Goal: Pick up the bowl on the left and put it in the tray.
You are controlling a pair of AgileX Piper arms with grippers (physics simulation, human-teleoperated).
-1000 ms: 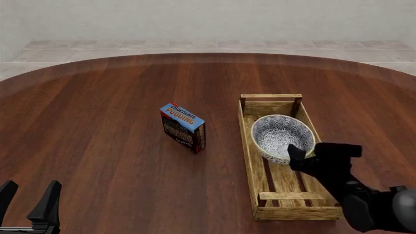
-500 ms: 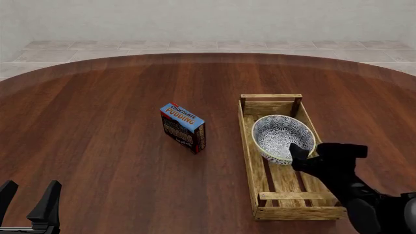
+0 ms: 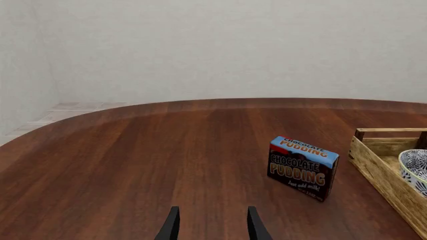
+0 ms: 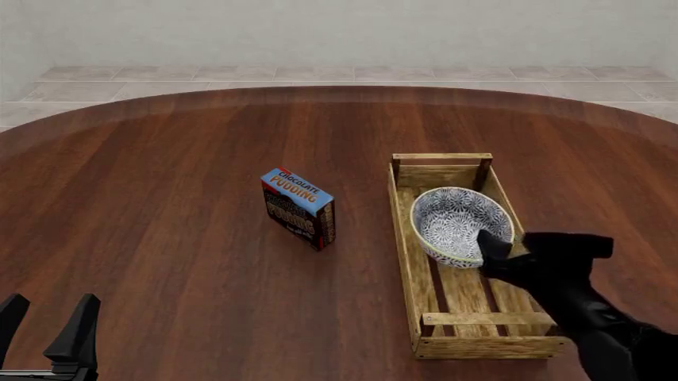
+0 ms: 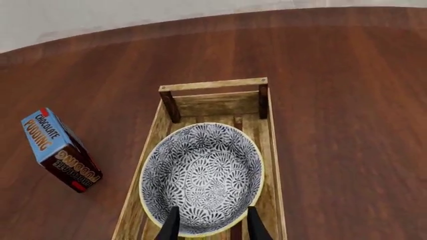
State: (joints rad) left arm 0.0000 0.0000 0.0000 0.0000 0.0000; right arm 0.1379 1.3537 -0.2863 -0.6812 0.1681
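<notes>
The blue-and-white patterned bowl (image 4: 458,221) with its cream rim lies inside the wooden slat tray (image 4: 402,230), in the tray's far half. In the right wrist view the bowl (image 5: 203,175) fills the tray (image 5: 213,86) from side to side. My right gripper (image 4: 502,251) hovers over the bowl's near rim. It is open, its fingers (image 5: 171,226) spread on either side of that rim with nothing held. At the near left of the table my left gripper (image 4: 47,327) stands open and empty. The left wrist view catches the tray's corner (image 3: 377,160) and a sliver of the bowl (image 3: 415,170).
A blue chocolate pudding box (image 4: 300,208) stands upright on the wooden table (image 4: 159,198), left of the tray; it is also in both wrist views as the box (image 3: 303,166) and the box (image 5: 60,157). The tray's near half holds nothing.
My right arm has drawn back a little toward the near right, away from the bowl. The bowl stays in the tray. My left gripper has not moved.
</notes>
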